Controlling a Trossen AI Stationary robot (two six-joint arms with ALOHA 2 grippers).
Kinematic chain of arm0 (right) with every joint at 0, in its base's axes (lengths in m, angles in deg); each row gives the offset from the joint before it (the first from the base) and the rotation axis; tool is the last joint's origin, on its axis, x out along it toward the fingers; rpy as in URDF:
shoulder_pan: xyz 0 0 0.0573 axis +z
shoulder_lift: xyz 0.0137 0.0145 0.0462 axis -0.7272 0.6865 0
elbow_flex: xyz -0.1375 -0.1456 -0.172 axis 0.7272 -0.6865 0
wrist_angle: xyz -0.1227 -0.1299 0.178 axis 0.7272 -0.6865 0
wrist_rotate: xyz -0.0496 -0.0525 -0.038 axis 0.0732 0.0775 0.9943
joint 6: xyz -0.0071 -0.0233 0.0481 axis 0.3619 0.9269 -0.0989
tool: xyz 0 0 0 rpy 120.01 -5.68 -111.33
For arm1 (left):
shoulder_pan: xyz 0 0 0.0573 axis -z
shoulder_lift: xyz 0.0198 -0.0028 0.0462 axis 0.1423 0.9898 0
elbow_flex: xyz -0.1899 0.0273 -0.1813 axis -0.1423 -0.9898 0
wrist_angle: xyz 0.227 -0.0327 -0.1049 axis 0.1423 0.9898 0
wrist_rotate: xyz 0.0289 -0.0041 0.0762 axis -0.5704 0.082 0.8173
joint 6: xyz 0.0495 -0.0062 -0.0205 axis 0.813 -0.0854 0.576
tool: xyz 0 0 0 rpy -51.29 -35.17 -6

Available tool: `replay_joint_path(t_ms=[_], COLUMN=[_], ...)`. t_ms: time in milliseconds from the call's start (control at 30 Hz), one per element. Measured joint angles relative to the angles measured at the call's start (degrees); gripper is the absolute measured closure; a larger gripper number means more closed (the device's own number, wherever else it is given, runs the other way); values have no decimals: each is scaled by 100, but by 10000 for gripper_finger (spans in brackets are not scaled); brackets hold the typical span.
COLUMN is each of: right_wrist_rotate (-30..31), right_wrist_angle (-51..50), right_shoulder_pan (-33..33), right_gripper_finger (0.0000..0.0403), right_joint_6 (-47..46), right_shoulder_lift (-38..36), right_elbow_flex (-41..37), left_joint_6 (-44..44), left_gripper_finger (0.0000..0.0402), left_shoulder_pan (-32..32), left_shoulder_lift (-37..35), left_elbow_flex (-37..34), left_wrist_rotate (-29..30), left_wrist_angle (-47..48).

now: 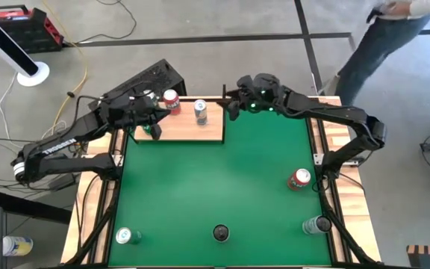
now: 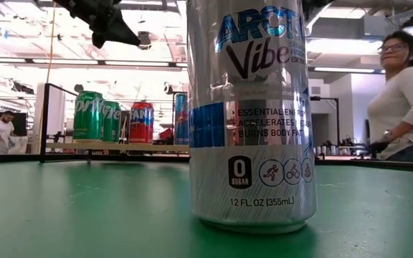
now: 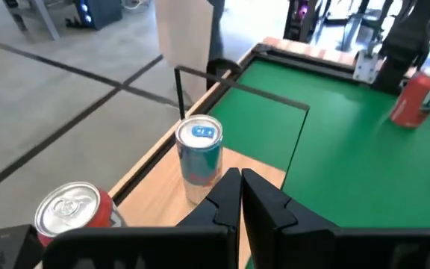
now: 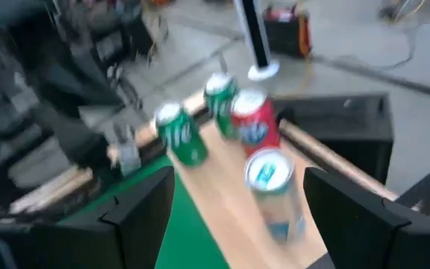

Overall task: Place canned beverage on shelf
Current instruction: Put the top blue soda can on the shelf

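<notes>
Right gripper (image 1: 234, 101) spread wide, empty, touching nothing; blue-silver can (image 4: 275, 190) stands ahead between its fingers' line (on shelf (image 1: 211, 131), beside red can (image 1: 172, 100)). Left gripper (image 3: 240, 196) pinched closed, empty, above shelf.

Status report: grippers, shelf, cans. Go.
Left gripper shut, over shelf. Right gripper open, empty, at shelf's far corner. Four cans on shelf, blue can nearest right gripper. Nothing blocking.

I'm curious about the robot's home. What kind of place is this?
Probably a robot lab or workshop: two arms work over a green mat with drink cans, cables trail on the grey floor, and people stand nearby.
</notes>
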Motion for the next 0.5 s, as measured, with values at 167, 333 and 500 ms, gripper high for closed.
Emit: replay_joint_path(t_ms=[167,333,500], right_wrist_rotate=[-418,-619,-720], right_wrist_angle=[188,-705,-3121], right_shoulder_pan=[-20,-36,44], right_gripper_finger=[81,81,81], right_joint_6=[353,844,1362], right_shoulder_lift=[476,836,940], right_elbow_flex=[110,708,1567], left_joint_6=[-24,-148,-263], left_gripper_finger=[402,402,402], left_shoulder_pan=[0,0,9], left_shoulder_lift=[-188,-274,-282], left_elbow_flex=[2,2,2], left_wrist_rotate=[24,20,-28], left_wrist_angle=[-88,-42,109])
